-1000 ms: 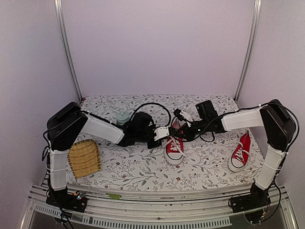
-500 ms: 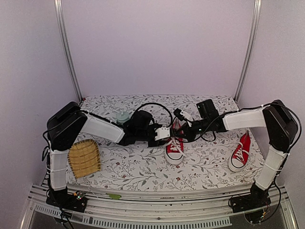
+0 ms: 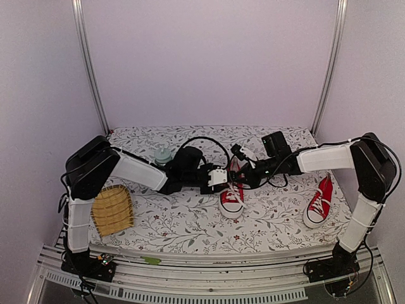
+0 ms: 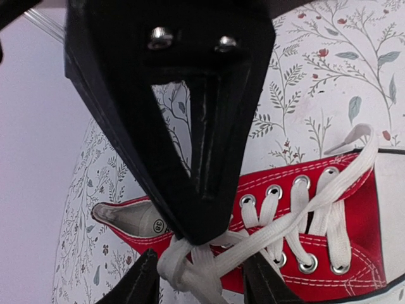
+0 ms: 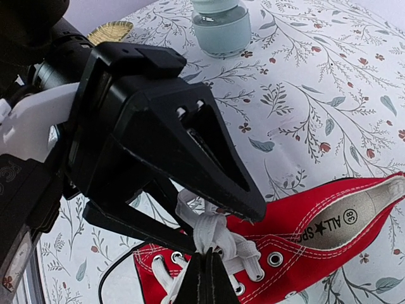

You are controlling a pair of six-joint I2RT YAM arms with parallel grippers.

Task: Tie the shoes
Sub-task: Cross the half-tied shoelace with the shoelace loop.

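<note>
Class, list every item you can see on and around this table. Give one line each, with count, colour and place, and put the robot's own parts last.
Centre sneaker: 1, red with white toe cap, mid-table.
Right-hand sneaker: 1, red with white toe cap, near the table's right edge.
Laces: white, on the centre sneaker, bunched at its top.
Woven tray: 1, tan, near-left corner.
Jar: 1, pale green, at the back, left of centre.
Tablecloth: 1, white with leaf print, covering the table.
Left gripper: 1, black, open around the bunched laces.
Right gripper: 1, black, shut on the laces.
</note>
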